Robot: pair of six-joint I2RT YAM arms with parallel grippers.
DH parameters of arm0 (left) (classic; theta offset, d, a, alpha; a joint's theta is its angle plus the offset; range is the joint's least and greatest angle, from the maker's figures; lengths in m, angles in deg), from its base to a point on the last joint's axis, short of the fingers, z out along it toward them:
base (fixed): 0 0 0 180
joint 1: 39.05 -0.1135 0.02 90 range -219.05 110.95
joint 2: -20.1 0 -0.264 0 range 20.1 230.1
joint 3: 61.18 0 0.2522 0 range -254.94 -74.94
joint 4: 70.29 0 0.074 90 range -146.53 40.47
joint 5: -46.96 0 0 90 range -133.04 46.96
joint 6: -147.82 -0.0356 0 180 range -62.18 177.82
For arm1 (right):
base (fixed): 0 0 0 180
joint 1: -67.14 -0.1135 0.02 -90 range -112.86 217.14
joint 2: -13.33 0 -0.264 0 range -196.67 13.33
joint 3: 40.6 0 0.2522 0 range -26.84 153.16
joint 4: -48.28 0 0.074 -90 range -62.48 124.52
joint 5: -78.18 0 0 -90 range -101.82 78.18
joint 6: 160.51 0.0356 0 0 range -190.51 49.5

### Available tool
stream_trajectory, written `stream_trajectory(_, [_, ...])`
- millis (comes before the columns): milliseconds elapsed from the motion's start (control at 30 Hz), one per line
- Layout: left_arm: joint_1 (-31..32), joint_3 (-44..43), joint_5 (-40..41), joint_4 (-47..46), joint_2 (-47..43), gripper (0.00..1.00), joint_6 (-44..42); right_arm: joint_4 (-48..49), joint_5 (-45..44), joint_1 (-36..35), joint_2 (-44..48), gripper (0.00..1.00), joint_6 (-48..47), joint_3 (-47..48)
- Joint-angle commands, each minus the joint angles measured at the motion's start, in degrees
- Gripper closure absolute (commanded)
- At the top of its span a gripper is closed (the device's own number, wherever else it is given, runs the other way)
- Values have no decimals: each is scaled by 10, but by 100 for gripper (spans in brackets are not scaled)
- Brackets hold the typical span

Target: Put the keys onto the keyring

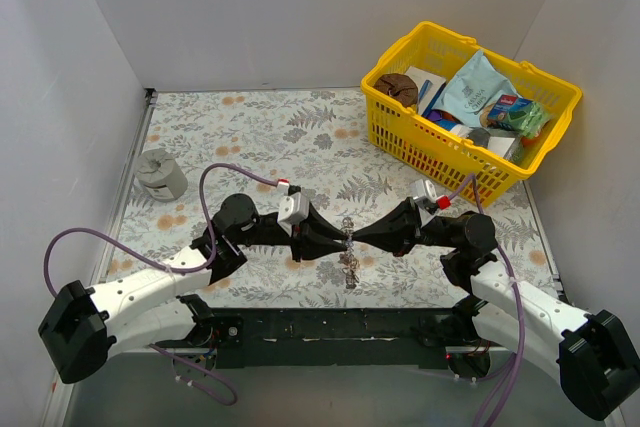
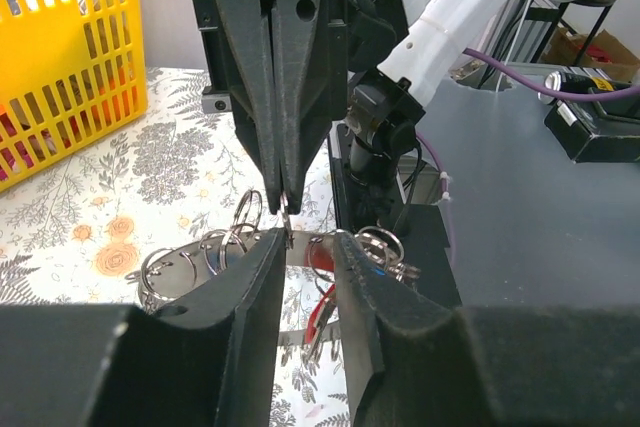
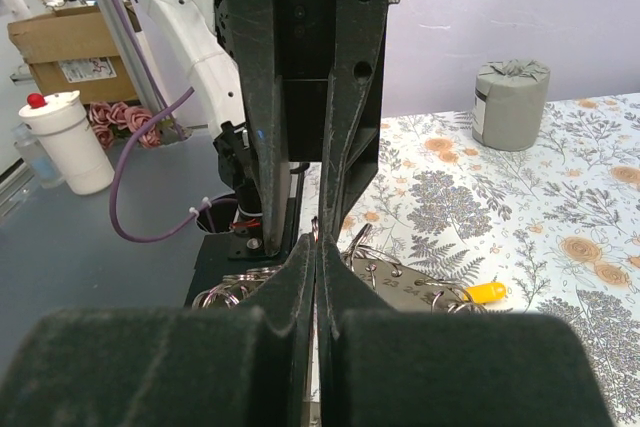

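Finding: my right end effector (image 3: pixel 316 247) is closed tight on a thin wire of the keyring (image 1: pixel 348 247), pinched at the very tips. My left end effector (image 2: pixel 310 242) stands narrowly parted, tip to tip with the right. I cannot tell whether its pads touch anything. The keyring is held up in the air, well above the surface (image 1: pixel 250 127), directly between the two tips. Orientation: the bunch runs near to far, across the left-right line of my arms. The yellow key (image 3: pixel 483 292) is on the far side, and the red key (image 2: pixel 322 312) shows through my left gap on the near side. Which way the ring's opening faces cannot be read. Risks: the tip pinch holds little wire, so a twist or tug from the left could slip the ring free and drop it. Several small rings crowd the gap, so my left may close on the wrong loop. The tips are close enough to collide.
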Motion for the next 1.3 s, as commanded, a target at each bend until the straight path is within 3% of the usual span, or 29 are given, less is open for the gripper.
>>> stream_trajectory(0, [4,-1,22,-22,9,78,12,25,-15,-3,13,99,-4,20])
stream_trajectory(233, [8,0,30,-31,14,90,16,25,-13,-3,14,99,-3,18])
stream_trajectory(433, [8,-4,43,-33,20,86,23,28,-11,-3,13,99,-2,15])
stream_trajectory(633, [9,-7,48,-37,30,100,16,29,-10,-3,12,99,-1,12])
stream_trajectory(767, [10,-11,55,-25,28,100,12,24,-10,-3,12,99,-1,11])
stream_trajectory(900, [10,-13,79,3,12,100,-7,-46,-16,-3,13,99,-6,32])
stream_trajectory(1000, [11,-18,97,43,-3,100,-34,-90,-18,-3,13,73,-15,46])
stream_trajectory(1033, [11,-19,112,61,-5,100,-40,-93,-17,-3,15,56,-17,49])
stream_trajectory(1067, [11,-21,118,71,-11,100,-56,-95,-13,-3,19,31,-19,48])
stream_trajectory(1100, [12,-24,125,79,-12,100,-64,-95,-13,-3,22,21,-24,48])
stream_trajectory(1167, [12,-31,141,107,-14,100,-89,-98,-11,-2,31,11,-30,47])
stream_trajectory(1267, [13,-44,151,142,-15,100,-114,-127,-12,-3,41,9,-50,56])
